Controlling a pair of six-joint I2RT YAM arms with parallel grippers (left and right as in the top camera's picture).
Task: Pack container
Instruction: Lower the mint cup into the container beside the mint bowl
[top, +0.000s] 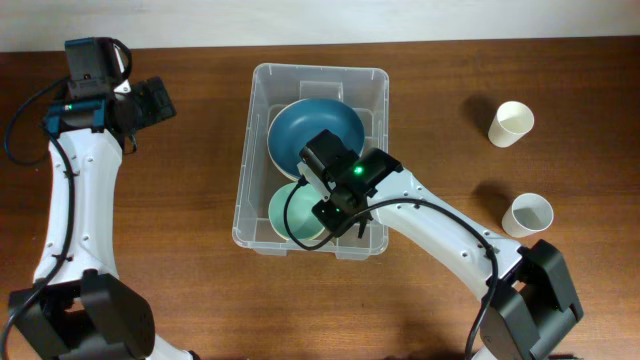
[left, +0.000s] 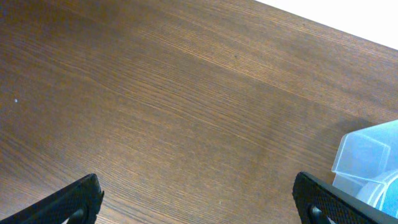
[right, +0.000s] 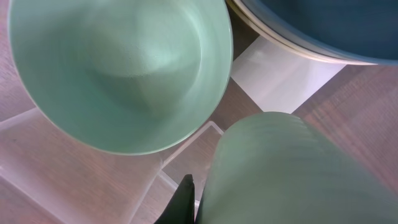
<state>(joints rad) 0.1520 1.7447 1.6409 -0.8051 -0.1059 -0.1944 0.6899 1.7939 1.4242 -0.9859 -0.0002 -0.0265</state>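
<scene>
The left claw (top: 155, 100) hangs released, jaws spread wide, over bare table (top: 180, 250) well left of the work. It holds nothing, and this step seems to need nothing from it.

The container (top: 320, 70) sits at the table's middle. Inside it a dark blue bowl (top: 320, 128) fills the far end and a mint-green bowl (right: 118, 68) the near-left part. In the right wrist view, the bin's white label (right: 283, 78) and some clear floor show between and beside them.

The right claw (top: 335, 218) is inside the bin's outline, above its near-right part. It is clenched tight, apparently pinching the wall of a pale-green ribbed vessel (right: 280, 168). Whether that is a cup or a small bowl I cannot tell. The vessel hangs just beside the mint-green bowl, and I cannot tell whether the two touch.

The step in hand looks like setting this vessel down in the free floor by the near-right corner. To do it well:
- Bring it down level so its base meets the floor flat.
- Keep it off the mint-green bowl's rim, or it will ride up and tip.
- Keep the wrist clear of the bin's thin wall, which would probably slide if nudged.
- Let go only once the vessel is seated, then lift straight up.

To the right, two paper cups, one farther (top: 511, 123) and one nearer (top: 527, 214), stand outside the bin, not yet packed.
</scene>
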